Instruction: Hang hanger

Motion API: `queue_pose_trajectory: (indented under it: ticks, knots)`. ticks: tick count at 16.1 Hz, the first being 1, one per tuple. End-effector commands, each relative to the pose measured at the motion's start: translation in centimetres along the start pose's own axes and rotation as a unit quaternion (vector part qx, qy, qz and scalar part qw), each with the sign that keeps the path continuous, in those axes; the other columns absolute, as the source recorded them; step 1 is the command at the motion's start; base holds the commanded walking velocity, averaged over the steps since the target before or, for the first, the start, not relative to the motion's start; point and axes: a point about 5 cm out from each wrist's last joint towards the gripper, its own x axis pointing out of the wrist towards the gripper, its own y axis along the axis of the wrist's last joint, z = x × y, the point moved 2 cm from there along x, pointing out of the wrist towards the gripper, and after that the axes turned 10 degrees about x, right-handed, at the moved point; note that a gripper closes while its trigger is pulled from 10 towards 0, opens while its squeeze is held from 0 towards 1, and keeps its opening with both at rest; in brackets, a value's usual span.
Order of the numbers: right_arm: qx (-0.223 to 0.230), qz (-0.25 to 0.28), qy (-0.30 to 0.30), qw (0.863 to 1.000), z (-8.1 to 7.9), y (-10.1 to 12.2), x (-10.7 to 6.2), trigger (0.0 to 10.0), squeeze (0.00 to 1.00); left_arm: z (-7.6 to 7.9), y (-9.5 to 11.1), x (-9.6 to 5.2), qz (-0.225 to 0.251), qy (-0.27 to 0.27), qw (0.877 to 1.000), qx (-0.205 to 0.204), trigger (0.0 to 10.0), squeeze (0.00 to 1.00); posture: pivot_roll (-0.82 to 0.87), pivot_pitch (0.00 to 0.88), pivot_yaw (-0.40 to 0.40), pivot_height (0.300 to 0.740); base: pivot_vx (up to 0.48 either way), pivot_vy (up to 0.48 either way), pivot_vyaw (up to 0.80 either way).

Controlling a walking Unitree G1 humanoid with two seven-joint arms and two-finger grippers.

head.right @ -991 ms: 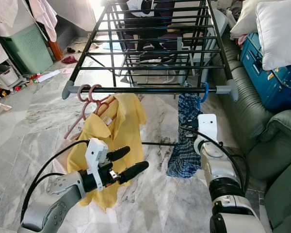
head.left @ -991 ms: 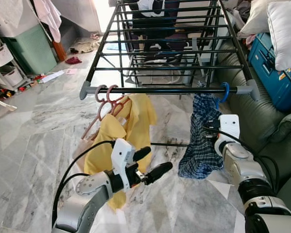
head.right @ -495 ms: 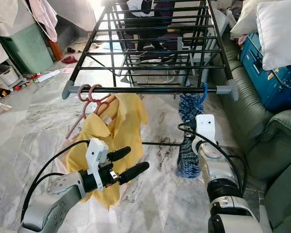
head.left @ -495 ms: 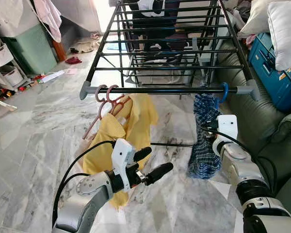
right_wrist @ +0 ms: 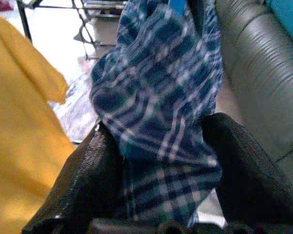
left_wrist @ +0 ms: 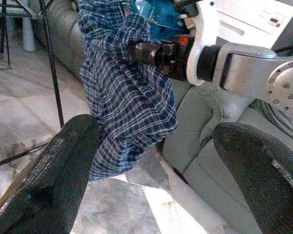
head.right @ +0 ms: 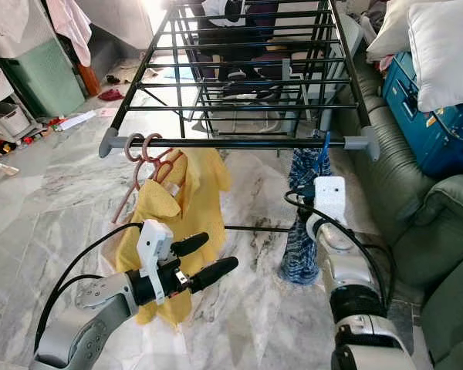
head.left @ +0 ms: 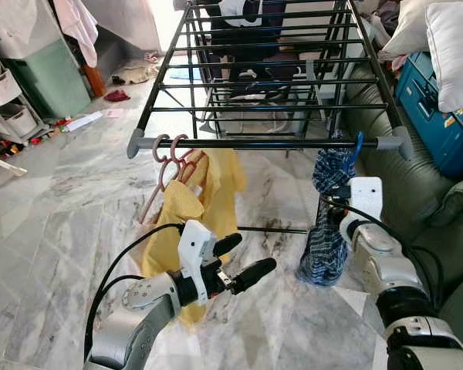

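A black drying rack (head.left: pixel 266 77) spans the middle of the room over a marble floor (head.left: pixel 54 223), with a grey-green sofa (head.left: pixel 440 208) along the robot's right. On the rack's nearest rail (head.left: pixel 266 143) two pink hangers (head.left: pixel 170 154) carry a yellow shirt (head.left: pixel 189 212) toward the left end, and a blue hanger (head.left: pixel 357 146) is hooked over the rail near the right end, with a blue plaid garment (head.left: pixel 326 223) bunched and drooping below it.

The right gripper (right_wrist: pixel 161 161) is up against that garment — the wrist view shows plaid cloth between its two black fingers (right_wrist: pixel 90 175), which stand wide apart around the fabric. The left gripper (head.left: pixel 243 262) hangs low in front of the yellow shirt, jaws apart and holding nothing.

Judging by the hook sitting over the rail, the hanging itself looks essentially done. What seems left is for the right gripper to draw clear of the cloth — the garment hangs twisted rather than flat, so a pull on the way out could drag the hook along or off the rail
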Motion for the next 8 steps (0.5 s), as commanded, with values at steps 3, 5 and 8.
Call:
queue_pose_trajectory:
  ticks: [3,5,8]
  knots:
    - [-0.004,0.034,-0.007,0.999,-0.4,1.1,-0.5,10.0,1.0,0.1,0.1,0.0,-0.002,-0.002,1.0,0.001,10.0,0.0,-0.14,0.058,0.064,0.74,0.0,0.0,0.0]
    - [-0.01,0.048,-0.009,0.999,-0.7,1.4,-0.8,10.0,1.0,0.1,0.1,0.1,-0.002,-0.002,1.0,0.0,10.0,0.0,-0.14,0.057,0.065,0.74,0.0,0.0,0.0]
    - [-0.026,0.073,-0.018,0.997,-0.7,2.0,-1.3,10.0,1.0,0.0,0.1,0.1,-0.002,-0.002,1.0,0.002,10.0,0.0,-0.14,0.054,0.067,0.74,0.0,0.0,0.0]
